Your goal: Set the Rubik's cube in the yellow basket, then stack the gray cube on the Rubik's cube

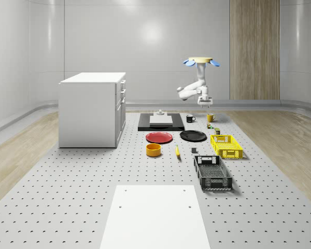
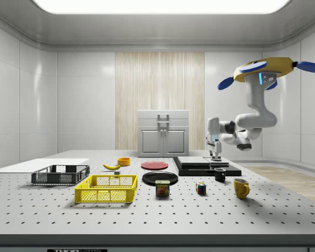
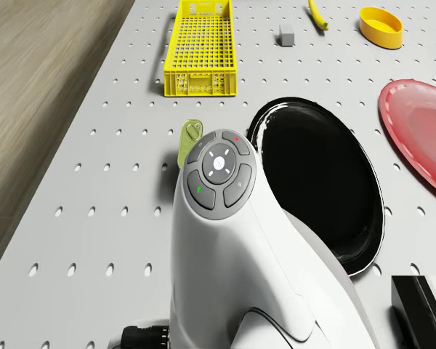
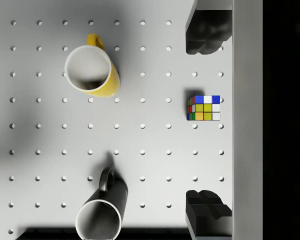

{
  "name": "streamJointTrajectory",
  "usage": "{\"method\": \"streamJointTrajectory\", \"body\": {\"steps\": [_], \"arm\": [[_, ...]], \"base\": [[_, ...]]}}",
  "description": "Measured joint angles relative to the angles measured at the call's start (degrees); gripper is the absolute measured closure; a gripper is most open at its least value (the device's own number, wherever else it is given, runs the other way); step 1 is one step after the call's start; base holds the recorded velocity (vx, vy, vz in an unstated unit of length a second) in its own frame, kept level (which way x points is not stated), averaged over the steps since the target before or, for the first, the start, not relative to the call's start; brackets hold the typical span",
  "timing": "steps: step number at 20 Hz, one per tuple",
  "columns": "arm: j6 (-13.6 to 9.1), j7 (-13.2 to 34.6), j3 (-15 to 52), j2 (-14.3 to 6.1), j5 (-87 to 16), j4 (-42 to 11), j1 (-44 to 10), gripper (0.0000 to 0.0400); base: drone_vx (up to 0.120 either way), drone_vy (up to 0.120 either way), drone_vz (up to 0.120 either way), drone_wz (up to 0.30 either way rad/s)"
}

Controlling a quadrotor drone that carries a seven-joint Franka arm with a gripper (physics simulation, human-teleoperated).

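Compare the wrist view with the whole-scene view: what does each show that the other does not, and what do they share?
Only the wrist view shows the Rubik's cube clearly, lying between the open fingertips and colour by colour.

Only the whole-scene view shows the drone hovering above the table's far end, the yellow basket, black basket, red plate, white cabinet and the gray cube.

Both show the yellow mug and black mug on the perforated table, with the gripper above them.

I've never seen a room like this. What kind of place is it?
Probably a pretend robot test lab inside a computer. A big table full of little holes holds baskets, plates and mugs, a drone hovers above with an arm, and the walls are bare.
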Motion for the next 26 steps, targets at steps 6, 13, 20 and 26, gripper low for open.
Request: {"method": "streamJointTrajectory", "body": {"steps": [6,13,20,26], "arm": [[1.5,0.75,0.7,-1.83,0.91,0.12,-0.84,0.0],[3.3,1.45,1.37,-3.85,1.97,0.27,-1.59,0.0],[5.04,2.04,1.95,-5.76,2.95,0.4,-2.22,0.0],[6.55,2.46,2.22,-7.35,3.6,0.52,-2.67,0.0]], "base": [[0.1,0.0,-0.12,0.0],[0.04,0.063,-0.12,0.0],[0.097,0.006,-0.12,0.0],[0.067,0.0,0.0,0.0]]}}
